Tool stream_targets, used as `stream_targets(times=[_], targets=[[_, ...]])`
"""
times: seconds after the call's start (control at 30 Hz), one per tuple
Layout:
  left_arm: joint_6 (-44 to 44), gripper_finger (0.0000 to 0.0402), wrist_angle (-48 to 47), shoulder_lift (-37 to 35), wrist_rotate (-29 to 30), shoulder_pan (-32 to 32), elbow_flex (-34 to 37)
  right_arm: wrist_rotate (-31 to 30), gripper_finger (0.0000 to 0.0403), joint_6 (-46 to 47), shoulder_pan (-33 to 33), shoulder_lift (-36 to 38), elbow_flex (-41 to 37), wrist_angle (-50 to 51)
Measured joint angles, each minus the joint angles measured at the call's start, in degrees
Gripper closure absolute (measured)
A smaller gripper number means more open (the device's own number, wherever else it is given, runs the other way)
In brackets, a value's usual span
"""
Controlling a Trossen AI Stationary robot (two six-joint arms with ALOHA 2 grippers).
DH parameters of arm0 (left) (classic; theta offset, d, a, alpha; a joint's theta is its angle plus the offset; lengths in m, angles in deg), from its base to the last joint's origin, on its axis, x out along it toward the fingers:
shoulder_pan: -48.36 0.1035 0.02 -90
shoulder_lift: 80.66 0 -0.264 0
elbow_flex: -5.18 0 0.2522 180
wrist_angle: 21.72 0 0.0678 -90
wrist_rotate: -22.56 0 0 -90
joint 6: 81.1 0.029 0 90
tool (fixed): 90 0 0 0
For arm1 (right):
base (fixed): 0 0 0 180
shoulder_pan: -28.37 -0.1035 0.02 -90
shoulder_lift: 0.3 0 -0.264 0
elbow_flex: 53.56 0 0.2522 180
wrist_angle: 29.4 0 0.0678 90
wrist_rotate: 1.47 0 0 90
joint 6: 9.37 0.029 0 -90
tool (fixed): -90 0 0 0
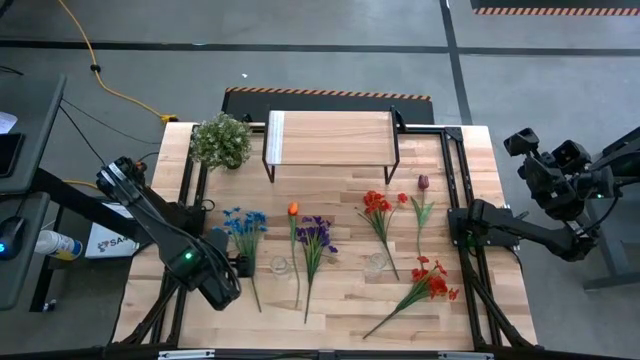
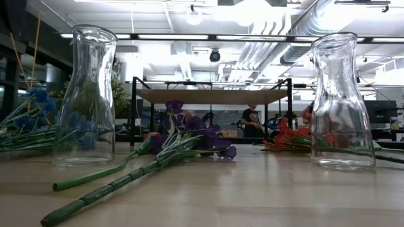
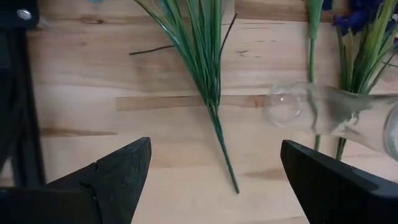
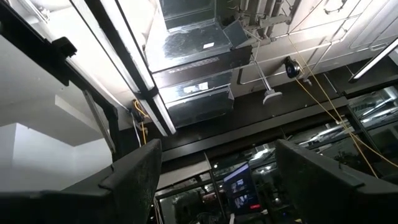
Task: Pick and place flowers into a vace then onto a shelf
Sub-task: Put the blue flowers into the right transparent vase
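We see the left hand (image 3: 211,171) hanging low over the near-left part of the worktop (image 1: 340,190), its two dark fingers (image 3: 118,171) spread wide apart with nothing between them. Directly below the gap lies the thin green stem end of the blue flowers (image 1: 245,228), flat on the wood. Just beside that stem stands a clear glass vase (image 1: 279,266), and a second vase (image 1: 375,263) stands farther to the right, near the front centre; both are upright and hold nothing.

The rest of the flowers lie flat on the planks in a loose row: an orange tulip (image 1: 293,210) next to the purple flowers (image 1: 316,235), then a red bunch (image 1: 379,205), a dark red tulip (image 1: 423,184) and another red bunch (image 1: 430,282) nearer the front edge. None is in a vase.

The shelf (image 1: 328,138) stands at the back centre of the worktop, its wooden top bare. A bushy potted plant (image 1: 221,140) sits just to its left.

The right hand (image 4: 214,186) is off the worktop's right edge, raised and pointed up at the ceiling, its fingers likewise apart and holding nothing.
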Motion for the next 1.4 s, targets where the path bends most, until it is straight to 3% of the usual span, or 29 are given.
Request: stream_targets(times=[0.57,0.83,1.1,1.4], targets=[[-3.19,0.0012,15.00,0.00,-0.02,0.05,12.65,0.04,0.0100,-0.01,-0.02,0.00,0.00,0.52],[0.93,0.0012,21.55,0.00,-2.17,4.98,16.79,0.02,0.0100,-0.02,-0.02,0.02,-0.02,1.31],[7.40,0.0012,21.47,0.00,-3.72,9.50,17.22,0.04,0.0100,0.00,-0.02,0.02,-0.02,1.31],[7.55,0.0012,16.70,0.02,-4.98,10.12,17.22,0.02,0.0100,-0.02,0.00,0.02,-0.02,1.29]])
